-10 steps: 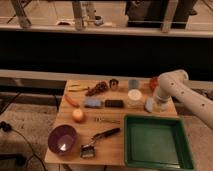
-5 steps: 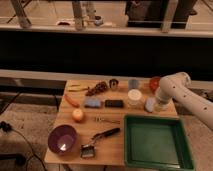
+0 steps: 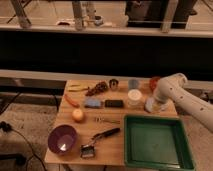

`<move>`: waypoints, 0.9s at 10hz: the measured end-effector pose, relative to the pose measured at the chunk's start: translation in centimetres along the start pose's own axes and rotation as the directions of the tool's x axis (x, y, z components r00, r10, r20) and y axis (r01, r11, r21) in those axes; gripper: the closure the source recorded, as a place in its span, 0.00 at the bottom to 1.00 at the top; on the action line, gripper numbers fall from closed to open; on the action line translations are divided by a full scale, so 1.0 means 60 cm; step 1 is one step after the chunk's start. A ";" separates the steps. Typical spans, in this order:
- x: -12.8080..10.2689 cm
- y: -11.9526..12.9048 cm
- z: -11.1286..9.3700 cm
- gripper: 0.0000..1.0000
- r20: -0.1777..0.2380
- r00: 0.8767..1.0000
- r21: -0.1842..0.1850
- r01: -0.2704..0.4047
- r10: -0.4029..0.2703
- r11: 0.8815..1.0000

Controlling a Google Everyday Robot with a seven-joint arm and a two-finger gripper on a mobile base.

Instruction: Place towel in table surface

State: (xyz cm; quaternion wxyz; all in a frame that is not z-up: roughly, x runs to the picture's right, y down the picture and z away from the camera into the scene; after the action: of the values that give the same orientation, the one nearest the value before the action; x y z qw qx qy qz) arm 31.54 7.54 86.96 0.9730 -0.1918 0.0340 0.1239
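Pale blue-grey and soft, the towel (image 3: pixel 149 105) lies as a rounded patch on the tan wooden table (image 3: pixel 112 131), at about 2 o'clock on its surface. The gripper (image 3: pixel 158 103) sits right over the towel's 3 o'clock edge, at the end of a smooth white arm (image 3: pixel 186 99). Whether its jaws are clenched or released cannot be told.

At the towel's 9 o'clock stands a white cup (image 3: pixel 134 97); what it holds is not visible. At 6 o'clock lies a green plastic tray (image 3: pixel 184 150), square-cornered and bare inside. Far off at 8 o'clock a round purple bowl (image 3: pixel 62 138) shows only a bright glint within.

Since half a second ago the arm has shifted only slightly, and the towel, cup, tray and bowl lie where they were.
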 end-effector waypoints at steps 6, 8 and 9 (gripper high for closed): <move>0.003 -0.040 0.047 0.20 -0.024 0.998 -0.052 -0.058 0.057 0.997; 0.003 -0.043 0.058 0.20 -0.029 0.996 -0.088 -0.085 0.083 0.992; -0.001 -0.041 0.061 0.20 -0.029 0.995 -0.107 -0.093 0.090 0.990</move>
State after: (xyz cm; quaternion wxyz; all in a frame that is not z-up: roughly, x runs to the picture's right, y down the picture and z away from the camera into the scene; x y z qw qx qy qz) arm 32.20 6.72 91.25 0.9540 -0.2440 0.0478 0.1677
